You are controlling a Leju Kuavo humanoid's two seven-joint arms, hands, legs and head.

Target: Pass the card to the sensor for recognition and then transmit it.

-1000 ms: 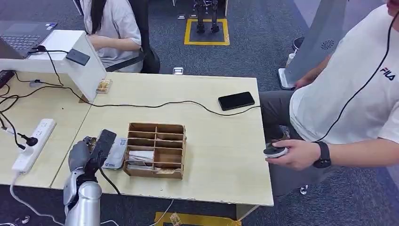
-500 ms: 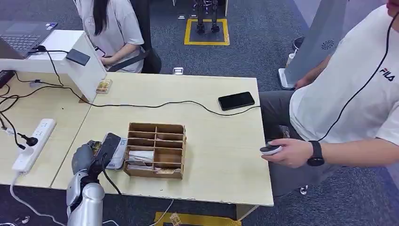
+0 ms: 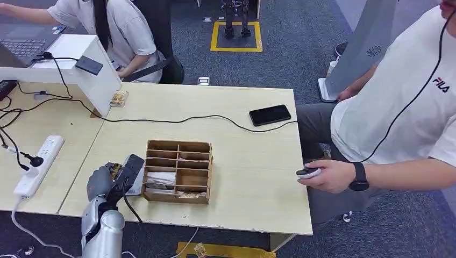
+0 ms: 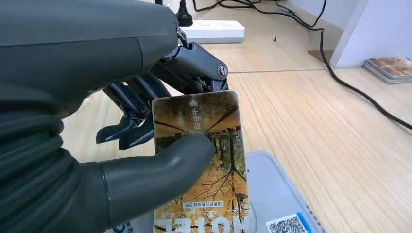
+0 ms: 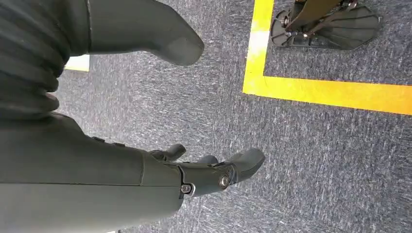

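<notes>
Pale wood forms the tabletop (image 3: 253,177), which stands on grey carpet and carries a wooden divided box (image 3: 178,171) near its front edge. Just beside the box, on its left, a grey card reader (image 4: 272,194) is seen lying flat on the wood. The card (image 4: 204,160), printed with autumn trees and a hotel name, is held by the left hand (image 3: 105,183), pinched between the thick thumb and the darker fingers (image 4: 141,97); it is held over the reader, though whether the two touch cannot be told. A white power strip (image 3: 37,164) is laid on the neighbouring desk to the left, and a black phone (image 3: 270,114) with a black cable (image 3: 177,120) running past it is placed towards the far right of the tabletop. A small device (image 3: 307,172) is held by a person in a white shirt (image 3: 398,107) seated at the right. The right hand (image 5: 194,170) is hung over the carpet near a yellow floor line (image 5: 335,92), its fingers apart and nothing held in it.
</notes>
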